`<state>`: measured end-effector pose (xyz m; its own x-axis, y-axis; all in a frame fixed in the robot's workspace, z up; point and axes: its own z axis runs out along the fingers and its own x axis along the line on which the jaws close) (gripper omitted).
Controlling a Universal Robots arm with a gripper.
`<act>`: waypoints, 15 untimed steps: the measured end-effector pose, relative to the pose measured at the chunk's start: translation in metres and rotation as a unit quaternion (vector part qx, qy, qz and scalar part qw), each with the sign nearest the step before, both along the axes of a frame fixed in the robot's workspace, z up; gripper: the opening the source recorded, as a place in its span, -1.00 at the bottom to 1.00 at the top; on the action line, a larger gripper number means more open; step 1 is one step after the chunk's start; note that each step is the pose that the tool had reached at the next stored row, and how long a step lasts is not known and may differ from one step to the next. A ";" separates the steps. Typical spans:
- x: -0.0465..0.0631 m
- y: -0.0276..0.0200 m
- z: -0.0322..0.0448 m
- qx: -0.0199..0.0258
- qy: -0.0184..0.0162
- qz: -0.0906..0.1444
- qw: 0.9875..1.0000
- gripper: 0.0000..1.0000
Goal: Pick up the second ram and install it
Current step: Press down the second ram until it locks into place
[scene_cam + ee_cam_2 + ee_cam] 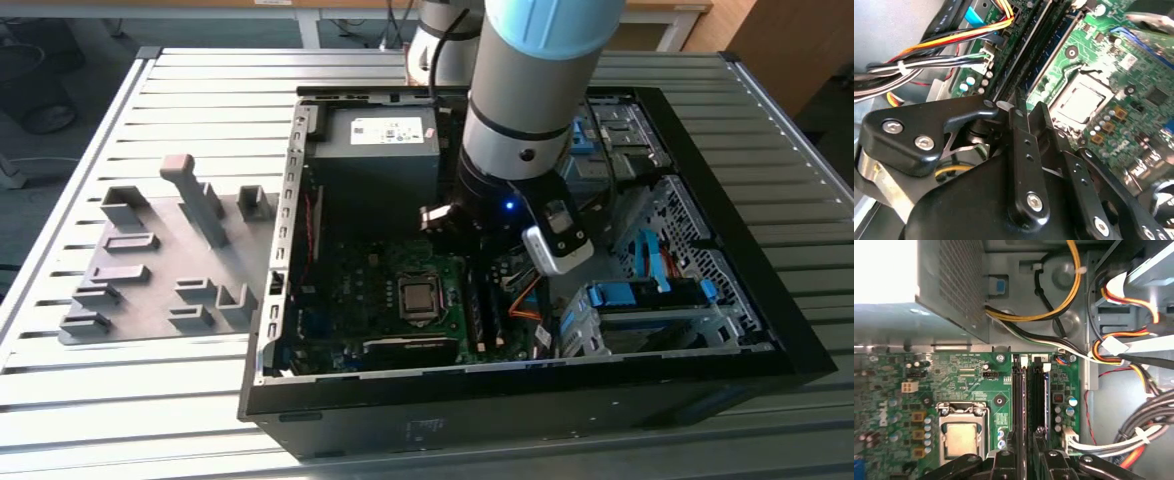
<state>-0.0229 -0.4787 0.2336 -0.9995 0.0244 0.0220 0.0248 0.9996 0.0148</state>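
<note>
Your gripper [470, 222] is hanging inside the open case [747, 360] over the motherboard [894, 390], its jaws part open around the ram [1021, 410], which is standing on edge in a slot beside the socket [961, 437].

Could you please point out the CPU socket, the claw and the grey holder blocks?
CPU socket [961, 439], first wrist view, metal lid.
Claw [1026, 111], second wrist view, between fingertips.
Grey holder blocks [203, 205], exterior view, tall post.

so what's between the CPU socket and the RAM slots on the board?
In the first wrist view, a strip of green motherboard with a screw hole and small capacitors lies between the CPU socket and the RAM slots. The gripper sits over the slots.
</note>
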 end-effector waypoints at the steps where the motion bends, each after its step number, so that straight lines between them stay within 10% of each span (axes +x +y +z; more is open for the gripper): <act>1: 0.000 0.0000 0.0027 0.000 0.000 0.000 1.000 -0.45; 15: 0.000 0.0000 0.0036 0.000 0.000 0.000 1.000 -0.79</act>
<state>-0.0229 -0.4787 0.2372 -0.9994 0.0245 0.0227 0.0248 0.9996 0.0151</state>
